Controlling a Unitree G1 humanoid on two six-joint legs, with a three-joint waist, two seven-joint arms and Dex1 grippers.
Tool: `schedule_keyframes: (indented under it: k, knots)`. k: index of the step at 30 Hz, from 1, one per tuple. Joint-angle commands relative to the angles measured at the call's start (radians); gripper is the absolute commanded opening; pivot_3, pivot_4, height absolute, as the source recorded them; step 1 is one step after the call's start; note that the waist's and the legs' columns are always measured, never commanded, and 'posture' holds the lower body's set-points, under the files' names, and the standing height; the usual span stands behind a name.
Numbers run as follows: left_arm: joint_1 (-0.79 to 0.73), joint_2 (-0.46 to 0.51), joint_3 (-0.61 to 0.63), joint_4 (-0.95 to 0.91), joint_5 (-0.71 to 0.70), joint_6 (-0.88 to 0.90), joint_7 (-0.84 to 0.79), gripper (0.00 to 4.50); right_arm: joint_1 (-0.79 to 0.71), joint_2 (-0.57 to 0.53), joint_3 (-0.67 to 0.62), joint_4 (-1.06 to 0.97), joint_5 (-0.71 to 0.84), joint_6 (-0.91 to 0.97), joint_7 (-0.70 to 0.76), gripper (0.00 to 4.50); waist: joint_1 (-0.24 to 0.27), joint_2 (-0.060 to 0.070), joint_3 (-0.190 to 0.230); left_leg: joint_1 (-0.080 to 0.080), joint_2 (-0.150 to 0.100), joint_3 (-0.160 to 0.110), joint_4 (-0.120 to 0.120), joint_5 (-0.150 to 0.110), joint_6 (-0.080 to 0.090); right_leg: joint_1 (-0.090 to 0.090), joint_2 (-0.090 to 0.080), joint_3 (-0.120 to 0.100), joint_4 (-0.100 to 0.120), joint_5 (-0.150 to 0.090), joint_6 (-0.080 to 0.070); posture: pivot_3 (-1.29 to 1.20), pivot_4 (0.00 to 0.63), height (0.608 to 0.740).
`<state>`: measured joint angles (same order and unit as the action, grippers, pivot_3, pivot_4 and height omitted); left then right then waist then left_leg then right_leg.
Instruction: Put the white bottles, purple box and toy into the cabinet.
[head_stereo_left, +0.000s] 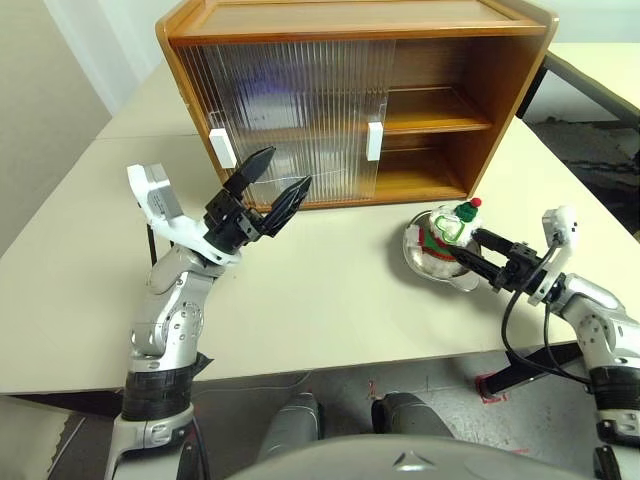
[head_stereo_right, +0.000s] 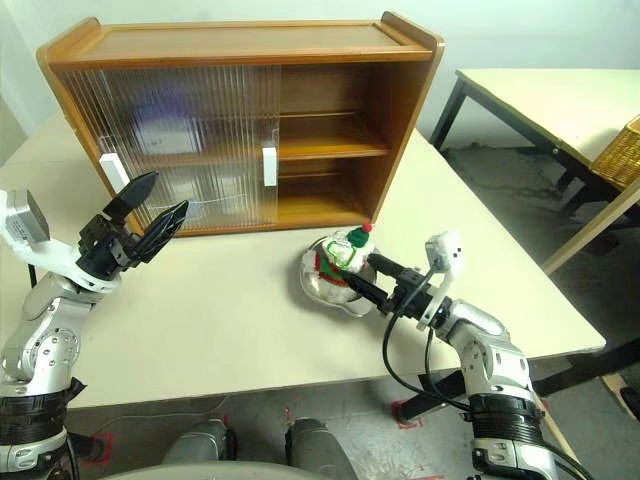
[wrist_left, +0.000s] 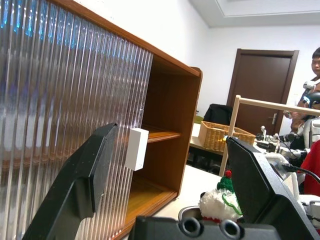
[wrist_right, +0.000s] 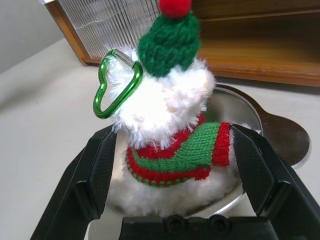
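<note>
The toy (head_stereo_left: 447, 228), a white plush in red and green knit with a green hat, sits in a steel bowl (head_stereo_left: 412, 256) on the table in front of the cabinet (head_stereo_left: 350, 30). My right gripper (wrist_right: 172, 137) is open, one finger on each side of the toy's body and close to it. My left gripper (head_stereo_left: 287, 168) is open and raised in front of the cabinet's ribbed sliding doors (head_stereo_left: 290, 110), holding nothing. The doors cover the left half and the right half stands open with bare shelves (head_stereo_left: 435, 115). The white bottles and purple box are hidden.
White handles (head_stereo_left: 375, 140) sit on the doors. A green carabiner (wrist_right: 112, 85) hangs from the toy. A second table (head_stereo_right: 560, 100) with a wicker basket (head_stereo_right: 625, 155) stands to the right. A person (wrist_left: 312, 65) is in the background.
</note>
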<state>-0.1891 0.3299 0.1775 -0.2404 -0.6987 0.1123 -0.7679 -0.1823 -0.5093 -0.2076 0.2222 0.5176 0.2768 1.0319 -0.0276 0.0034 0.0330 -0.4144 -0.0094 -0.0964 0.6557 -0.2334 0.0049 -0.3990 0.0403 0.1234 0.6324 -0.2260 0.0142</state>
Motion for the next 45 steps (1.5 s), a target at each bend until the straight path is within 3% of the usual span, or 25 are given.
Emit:
schedule_keyframes:
  k: [1, 7, 10, 17, 20, 31, 43, 45]
  knots:
    - [0.005, 0.01, 0.004, -0.022, 0.002, 0.008, 0.006, 4.5, -0.025, 0.016, 0.032, 0.033, -0.04, -0.037, -0.015, 4.46, 0.0, 0.0, 0.0, 0.0, 0.0, 0.0, 0.0, 0.0, 0.0, 0.0, 0.0, 0.0, 0.0, 0.0, 0.0, -0.01, 0.053, 0.74]
    - [0.007, 0.013, 0.002, -0.024, 0.002, 0.005, 0.01, 4.5, -0.047, 0.02, 0.032, 0.057, -0.044, -0.047, -0.017, 4.46, 0.003, 0.001, 0.0, 0.0, 0.0, 0.0, 0.0, 0.0, 0.0, 0.0, 0.0, 0.0, 0.0, 0.001, -0.001, -0.01, 0.052, 0.74]
    - [0.005, 0.014, 0.003, -0.02, 0.001, 0.003, 0.01, 4.5, -0.054, 0.021, 0.028, 0.062, -0.04, -0.044, -0.02, 3.56, 0.003, 0.001, 0.0, 0.0, 0.0, 0.0, 0.0, 0.0, 0.0, 0.0, 0.0, 0.0, 0.0, 0.001, -0.001, -0.01, 0.051, 0.74]
    - [-0.003, 0.012, -0.001, -0.009, 0.003, 0.002, 0.005, 4.5, -0.054, 0.018, 0.018, 0.052, -0.032, -0.043, -0.023, 0.96, 0.003, 0.001, 0.0, 0.0, 0.0, 0.0, 0.001, 0.0, 0.001, 0.0, 0.0, 0.0, 0.0, 0.001, -0.001, -0.03, 0.049, 0.74]
    - [-0.008, 0.011, -0.004, -0.003, 0.004, 0.002, 0.001, 4.5, -0.051, 0.012, 0.009, 0.037, -0.017, -0.036, -0.017, 0.12, 0.003, 0.001, 0.0, 0.0, 0.0, 0.0, 0.001, 0.0, 0.001, 0.0, 0.0, 0.0, 0.0, 0.001, -0.001, -0.03, 0.048, 0.74]
    - [-0.011, -0.006, -0.025, 0.014, 0.008, 0.0, -0.018, 4.5, -0.073, -0.024, -0.058, -0.129, 0.149, 0.104, -0.01, 0.01, -0.001, 0.001, 0.0, 0.0, 0.0, 0.0, 0.001, 0.001, 0.001, 0.001, 0.0, 0.0, 0.0, 0.001, -0.001, -0.07, 0.043, 0.74]
    - [-0.021, -0.014, -0.042, 0.029, 0.021, -0.008, -0.029, 4.5, -0.371, 0.005, -0.008, -0.011, 0.073, 0.064, -0.075, 0.0, -0.01, 0.001, 0.0, 0.001, 0.0, 0.0, 0.002, 0.006, 0.011, 0.001, 0.0, -0.001, 0.001, 0.004, -0.002, -0.06, 0.036, 0.74]
    - [-0.018, -0.013, -0.038, 0.025, 0.02, -0.009, -0.027, 4.5, -0.41, 0.015, 0.002, 0.037, 0.051, 0.041, -0.076, 0.0, -0.01, 0.001, 0.0, 0.0, 0.0, 0.001, 0.002, 0.007, 0.011, 0.0, 0.0, -0.001, 0.001, 0.007, -0.009, -0.06, 0.036, 0.74]
